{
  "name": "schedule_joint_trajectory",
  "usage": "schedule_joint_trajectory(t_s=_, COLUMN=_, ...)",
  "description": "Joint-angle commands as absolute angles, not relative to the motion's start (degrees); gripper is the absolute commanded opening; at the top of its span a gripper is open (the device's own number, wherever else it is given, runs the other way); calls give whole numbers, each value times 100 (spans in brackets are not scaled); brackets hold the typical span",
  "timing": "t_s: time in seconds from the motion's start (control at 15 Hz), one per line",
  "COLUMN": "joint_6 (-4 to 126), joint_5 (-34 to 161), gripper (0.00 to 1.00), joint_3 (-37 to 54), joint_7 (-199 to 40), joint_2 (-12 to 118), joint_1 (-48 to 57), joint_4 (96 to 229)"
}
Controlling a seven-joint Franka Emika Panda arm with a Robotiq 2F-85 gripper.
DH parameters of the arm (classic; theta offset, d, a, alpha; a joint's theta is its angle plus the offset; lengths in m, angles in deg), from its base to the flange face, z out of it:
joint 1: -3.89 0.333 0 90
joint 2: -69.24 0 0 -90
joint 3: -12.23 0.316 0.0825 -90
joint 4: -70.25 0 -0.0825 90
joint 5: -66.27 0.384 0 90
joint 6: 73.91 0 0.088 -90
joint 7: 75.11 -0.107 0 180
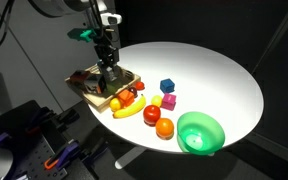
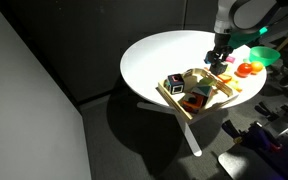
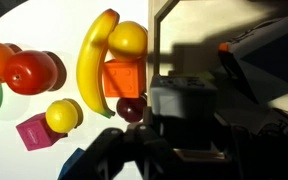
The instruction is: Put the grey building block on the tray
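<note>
In the wrist view the grey building block point(image 3: 182, 100) sits between my gripper's point(image 3: 184, 118) two dark fingers, which press on its sides. It hangs over the light-wood tray point(image 3: 204, 20), beside the tray's rim. In both exterior views my gripper point(image 1: 110, 76) point(image 2: 220, 60) is low over the tray point(image 1: 87, 97) point(image 2: 174, 100), which holds several other items. The block itself is visible at the fingertips in both exterior views.
On the white round table lie a banana point(image 1: 129, 108) point(image 3: 92, 60), a blue cube point(image 1: 167, 86), a pink block point(image 1: 169, 101) point(image 3: 34, 132), an orange fruit point(image 1: 165, 127), a red fruit point(image 1: 165, 128) point(image 3: 29, 72) and a green bowl point(image 1: 200, 132). An orange block point(image 3: 124, 76) lies by the tray.
</note>
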State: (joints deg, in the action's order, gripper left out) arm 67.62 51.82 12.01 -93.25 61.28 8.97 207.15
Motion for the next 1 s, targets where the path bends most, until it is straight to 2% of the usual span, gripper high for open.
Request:
schedule_joint_trajectory(t_s=0.0, joint_6=6535, joint_5=5131, gripper=30, joint_3=1215, joint_7=-9635, joint_2=5790, joint_1=971, joint_4=20225)
schedule_joint_trajectory(t_s=0.47, joint_6=6511, joint_5=5241, gripper=30, joint_3=1141, joint_7=-9753, joint_2=5187, joint_1=1060, joint_4=19544)
schedule_joint_trajectory(t_s=0.53, joint_6=6532, joint_5=5234, gripper=80, joint_3=1124, joint_7=-9763, joint_2=5128, joint_1=1073, joint_4=19490)
schedule_joint_trajectory(t_s=0.6, joint_6=6552, joint_5=5230, gripper=81, joint_3=1111, joint_7=-9750, joint_2=5099, joint_1=1080, joint_4=19460)
schedule_joint_trajectory(t_s=0.8, joint_6=6615, joint_5=5215, gripper=100, joint_3=1066, joint_7=-9719, joint_2=5082, joint_1=1084, joint_4=19475)
schedule_joint_trajectory(t_s=0.93, joint_6=6632, joint_5=5252, gripper=100, joint_3=1055, joint_7=-9658, joint_2=5132, joint_1=1050, joint_4=19551)
